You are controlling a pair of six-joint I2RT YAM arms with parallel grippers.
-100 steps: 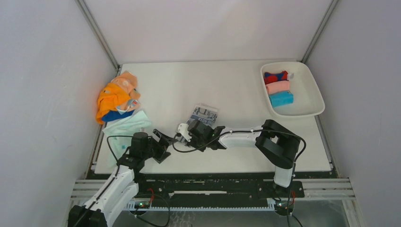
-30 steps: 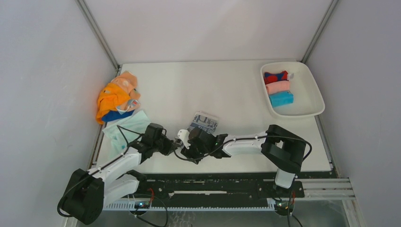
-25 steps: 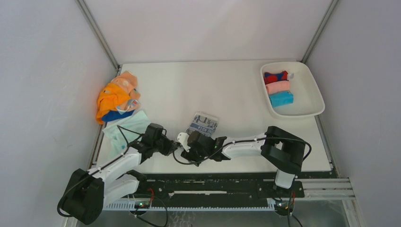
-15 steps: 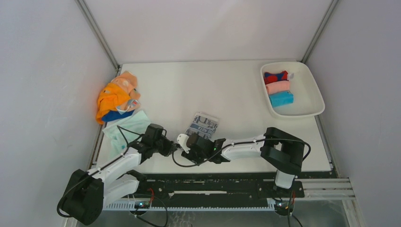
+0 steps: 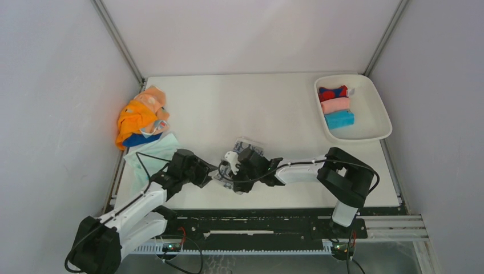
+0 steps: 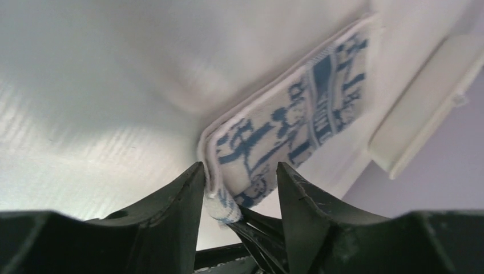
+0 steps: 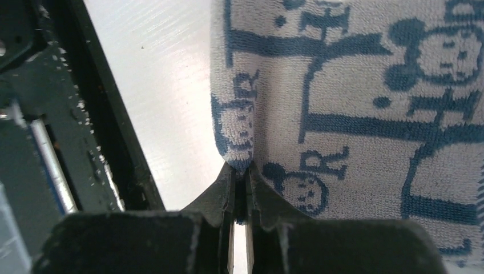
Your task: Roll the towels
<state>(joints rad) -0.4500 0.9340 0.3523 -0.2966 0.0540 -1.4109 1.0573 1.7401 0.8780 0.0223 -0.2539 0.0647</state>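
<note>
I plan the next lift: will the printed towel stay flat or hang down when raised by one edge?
The printed towel would probably hang limp: its edge puckers where the right jaws pinch it. Its looped pile looks grippy, so slipping seems unlikely.

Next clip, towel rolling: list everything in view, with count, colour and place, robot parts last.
table: one, white, under everything
tray: one, white, far right of the table
rolled towels: three, red-and-blue, pink and bright blue, side by side in the tray
loose towels: one pile, orange, peach, blue and pale mint, far left edge; exact count cannot be told
printed towel: one, white with blue-grey print, near middle, between the arms
left end effector: one, black, open, fingers either side of the printed towel's edge
right end effector: one, black, shut on a fold of the printed towel
</note>
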